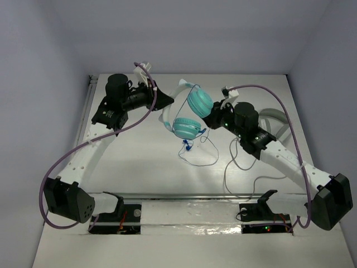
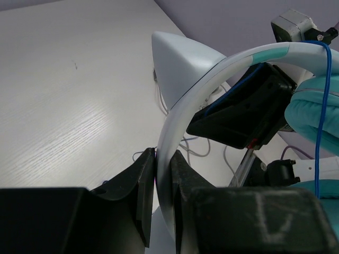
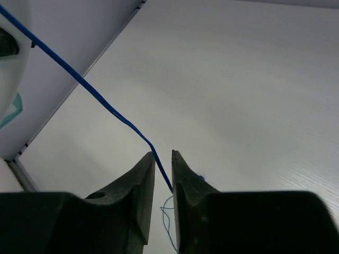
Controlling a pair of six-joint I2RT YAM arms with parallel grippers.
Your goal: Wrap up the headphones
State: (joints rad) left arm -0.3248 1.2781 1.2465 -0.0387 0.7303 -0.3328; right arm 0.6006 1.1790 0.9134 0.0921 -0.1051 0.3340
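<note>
The headphones hang above the table, with two teal earcups (image 1: 199, 101) and a white headband (image 2: 183, 106). My left gripper (image 2: 163, 159) is shut on the headband and holds it up; in the top view it (image 1: 164, 102) is just left of the earcups. The thin blue cord (image 3: 95, 92) runs taut from the headphones down between the jaws of my right gripper (image 3: 163, 159). Those jaws stand a narrow gap apart, wider than the cord, which crosses it from the left fingertip to the right finger. My right gripper (image 1: 207, 119) is right beside the earcups. The loose cord (image 1: 192, 152) dangles onto the table.
Larger grey-white headphones (image 1: 277, 118) lie at the right, behind my right arm. Their grey cable (image 1: 230, 167) trails toward the front. Walls close the table at the back and both sides.
</note>
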